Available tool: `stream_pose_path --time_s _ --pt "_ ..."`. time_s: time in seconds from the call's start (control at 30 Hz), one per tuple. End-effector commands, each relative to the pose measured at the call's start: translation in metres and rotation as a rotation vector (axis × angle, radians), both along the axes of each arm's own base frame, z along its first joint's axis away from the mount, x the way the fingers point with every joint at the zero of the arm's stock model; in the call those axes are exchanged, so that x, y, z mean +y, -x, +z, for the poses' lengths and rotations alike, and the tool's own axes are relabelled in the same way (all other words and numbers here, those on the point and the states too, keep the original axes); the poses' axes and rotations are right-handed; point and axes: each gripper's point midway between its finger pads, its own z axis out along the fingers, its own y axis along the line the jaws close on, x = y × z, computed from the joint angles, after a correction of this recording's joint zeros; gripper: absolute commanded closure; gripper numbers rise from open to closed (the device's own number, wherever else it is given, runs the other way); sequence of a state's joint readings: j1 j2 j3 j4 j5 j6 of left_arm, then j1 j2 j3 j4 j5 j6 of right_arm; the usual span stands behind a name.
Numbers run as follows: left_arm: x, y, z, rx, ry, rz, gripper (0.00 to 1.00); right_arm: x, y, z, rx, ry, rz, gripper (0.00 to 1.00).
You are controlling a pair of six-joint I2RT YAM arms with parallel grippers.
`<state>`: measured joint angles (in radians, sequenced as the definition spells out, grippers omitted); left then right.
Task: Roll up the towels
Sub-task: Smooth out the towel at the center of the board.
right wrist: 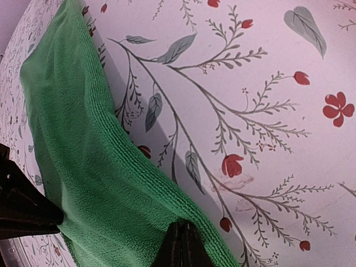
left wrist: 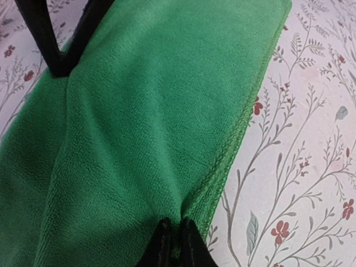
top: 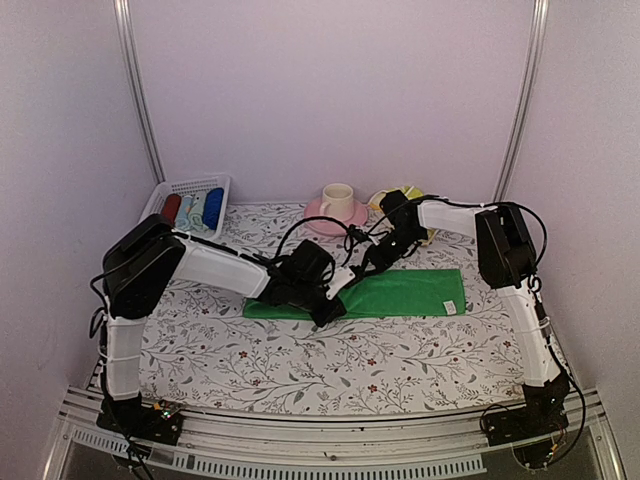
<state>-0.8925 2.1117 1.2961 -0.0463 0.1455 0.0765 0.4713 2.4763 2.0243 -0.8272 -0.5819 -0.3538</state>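
One spread-out towel was in view from above. The green towel (top: pixel 410 293) lay flat as a long folded strip across the centre-right of the flower-printed table (top: pixel 300 370). A yellow cup and saucer sat at the back, just behind the right arm and beside the pink saucer (top: pixel 350 216) with its cream cup (top: pixel 337 198). A white basket (top: pixel 195 181) in the upper left of that frame held several cloth rolls (top: pixel 213 207).

Both arms reached in over the middle of the green strip. The left gripper (top: pixel 328 310) was down at the strip's lower edge. In its wrist view the black fingertips (left wrist: pixel 161 247) at the bottom centre were pressed together with a pleat of the stitched green hem pinched between them. The cloth spread away toward the upper right of that frame, with the other arm's dark fingers showing at the upper left.

The right gripper (top: pixel 362 262) was down on the strip's upper edge. Its wrist view showed its fingertips (right wrist: pixel 173 247) at the bottom centre closed tight on the edge of the green cloth, which ran up toward the upper left corner. The left gripper's dark body sat at the lower left.
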Motion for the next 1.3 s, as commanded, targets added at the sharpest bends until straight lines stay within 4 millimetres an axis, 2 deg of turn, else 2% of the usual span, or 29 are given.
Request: stream_pose_path --time_s 0.0,0.13,0.2,0.5,0.6,0.8,0.87,0.93,1.03,1.07,1.1,1.2,1.23,1.27 --pt "-0.006 0.015 0.017 0.021 0.027 -0.038 0.93 -0.010 0.002 -0.034 0.029 0.093 -0.019 0.94" --pt "-0.008 0.015 0.027 0.000 0.056 -0.048 0.95 -0.011 0.002 -0.037 0.033 0.099 -0.023 0.94" --pt "-0.009 0.017 0.029 0.000 0.061 -0.058 1.00 -0.012 0.002 -0.037 0.030 0.101 -0.023 0.94" --pt "-0.006 0.023 0.020 0.032 0.020 -0.072 1.00 -0.012 0.002 -0.036 0.029 0.103 -0.024 0.94" --pt "-0.002 0.023 0.014 0.042 -0.010 -0.062 0.93 -0.012 0.001 -0.037 0.027 0.106 -0.024 0.94" --pt "-0.002 0.026 0.021 0.032 0.008 -0.068 0.93 -0.013 0.001 -0.037 0.025 0.109 -0.023 0.94" --pt "-0.001 0.025 0.021 0.030 0.001 -0.065 0.84 -0.013 0.001 -0.036 0.023 0.107 -0.022 0.94" --pt "0.000 0.025 0.024 0.024 0.006 -0.062 0.67 -0.013 0.001 -0.033 0.019 0.106 -0.018 0.93" --pt "0.001 0.016 0.043 -0.013 0.057 -0.030 0.39 -0.013 0.001 -0.020 0.000 0.098 -0.003 0.85" --pt "0.004 0.010 0.061 -0.042 0.096 -0.005 0.33 -0.014 0.000 -0.013 -0.014 0.094 0.003 0.77" --pt "0.008 0.004 0.081 -0.068 0.142 0.022 0.28 -0.015 -0.001 -0.003 -0.027 0.087 0.006 0.71" --pt "0.029 -0.014 0.118 -0.116 0.242 0.112 0.18 -0.023 -0.006 0.033 -0.067 0.048 0.001 0.59" --pt "0.038 -0.020 0.127 -0.130 0.266 0.147 0.15 -0.029 -0.009 0.045 -0.081 0.037 -0.006 0.55" --pt "0.048 -0.026 0.133 -0.137 0.284 0.177 0.14 -0.033 -0.010 0.067 -0.112 0.018 -0.013 0.52"
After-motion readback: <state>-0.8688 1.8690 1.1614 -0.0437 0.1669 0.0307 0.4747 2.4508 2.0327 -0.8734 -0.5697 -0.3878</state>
